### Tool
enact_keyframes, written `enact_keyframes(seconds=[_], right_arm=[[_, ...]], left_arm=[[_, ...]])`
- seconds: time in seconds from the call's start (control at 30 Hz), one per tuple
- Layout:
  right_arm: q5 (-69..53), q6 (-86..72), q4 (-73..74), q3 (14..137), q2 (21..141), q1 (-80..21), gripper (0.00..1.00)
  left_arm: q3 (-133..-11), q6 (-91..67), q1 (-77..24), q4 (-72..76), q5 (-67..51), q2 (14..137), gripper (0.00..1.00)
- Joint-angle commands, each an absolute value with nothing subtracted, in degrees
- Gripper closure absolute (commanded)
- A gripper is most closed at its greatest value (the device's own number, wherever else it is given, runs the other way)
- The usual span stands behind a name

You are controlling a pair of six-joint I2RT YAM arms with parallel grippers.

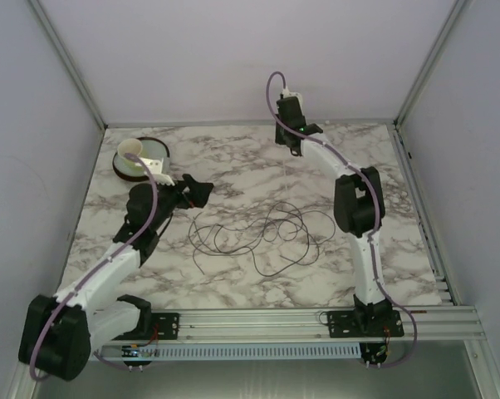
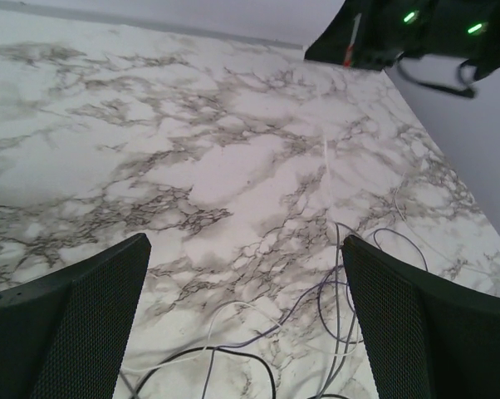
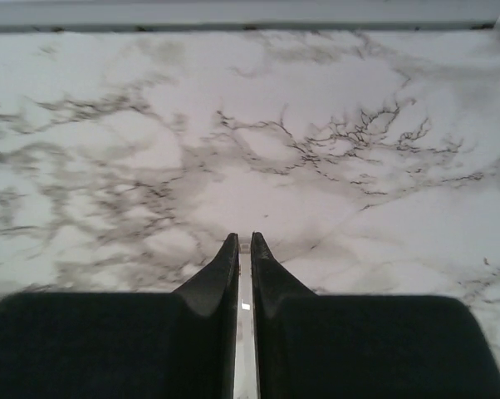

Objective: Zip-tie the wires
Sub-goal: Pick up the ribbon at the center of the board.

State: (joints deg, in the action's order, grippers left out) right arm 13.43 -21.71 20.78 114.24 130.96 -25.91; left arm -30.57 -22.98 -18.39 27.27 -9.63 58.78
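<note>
The wires [image 1: 258, 233] lie in loose thin dark loops on the marble table [image 1: 233, 158], between the two arms. In the left wrist view several strands of the wires [image 2: 316, 307] run under and between my fingers. My left gripper [image 1: 202, 189] hovers at the tangle's left edge, wide open [image 2: 243, 243] with nothing in it. My right gripper [image 1: 293, 143] is raised over the far middle of the table, beyond the wires. It is shut [image 3: 243, 239] on a thin pale zip tie [image 3: 245, 332] whose small head shows at the fingertips. The zip tie [image 2: 327, 158] hangs down as a fine white line.
A pale cup on a round dark-rimmed plate stands at the far left of the table, just behind my left arm. Metal frame rails [image 1: 416, 166] border the table's right side, and an aluminium rail [image 1: 300, 320] carries both arm bases at the near edge.
</note>
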Motion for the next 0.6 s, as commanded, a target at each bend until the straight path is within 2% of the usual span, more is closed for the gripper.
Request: enact_keyframes(seconds=[0.0, 0.23, 0.43, 0.57], right_arm=[[12.91, -23.63, 17.72, 110.33, 123.51, -27.90, 1.00], [12.93, -24.92, 16.29, 106.34, 118.87, -30.06, 1.00], [12.91, -26.22, 16.11, 105.06, 116.57, -30.97, 1.00], [12.80, -26.74, 16.13, 104.81, 115.53, -31.20, 1.00]], left_arm=[[-31.59, -23.71, -20.52, 39.33, -12.61, 66.44, 0.00], [-39.13, -24.27, -27.46, 51.90, -12.95, 84.86, 0.00], [-47.92, -30.83, -29.62, 66.53, -14.99, 100.13, 0.00], [-54.26, -31.80, -30.23, 67.54, -15.82, 107.09, 0.01]])
